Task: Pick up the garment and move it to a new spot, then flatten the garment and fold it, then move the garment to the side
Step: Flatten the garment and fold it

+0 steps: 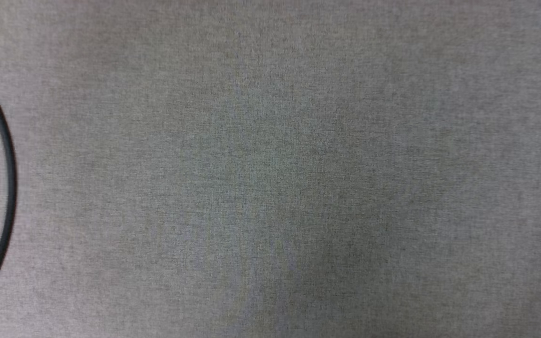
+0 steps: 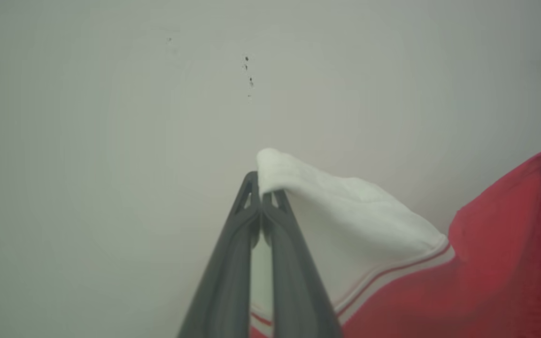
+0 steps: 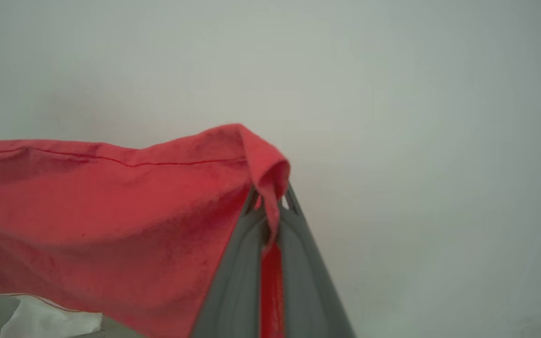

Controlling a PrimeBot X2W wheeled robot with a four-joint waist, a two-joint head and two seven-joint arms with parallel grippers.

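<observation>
Dark fingers of the left gripper point(image 2: 262, 196), nearest the lens, stand pressed together on a fold of the white sleeve point(image 2: 345, 211); those of the right gripper point(image 3: 270, 204) pinch a rolled corner of the red hem point(image 3: 167, 162). Between the two grips the garment point(image 3: 111, 220) hangs in the air before a pale blank background, sagging from each pinch. Red body cloth meets the white sleeve at a red-and-white striped trim point(image 2: 392, 270), and a stitched line runs along the red edge. Judged from its drape, the fabric is light, soft and limp, hardly slippery, unlikely to be harmed, yet prone to bunch; corners and seams, as gripped now, suit spreading best. Head view: a grey woven surface point(image 1: 270, 169) crossed by a dark curved line point(image 1: 8, 178), a likely place for laying the cloth flat.
</observation>
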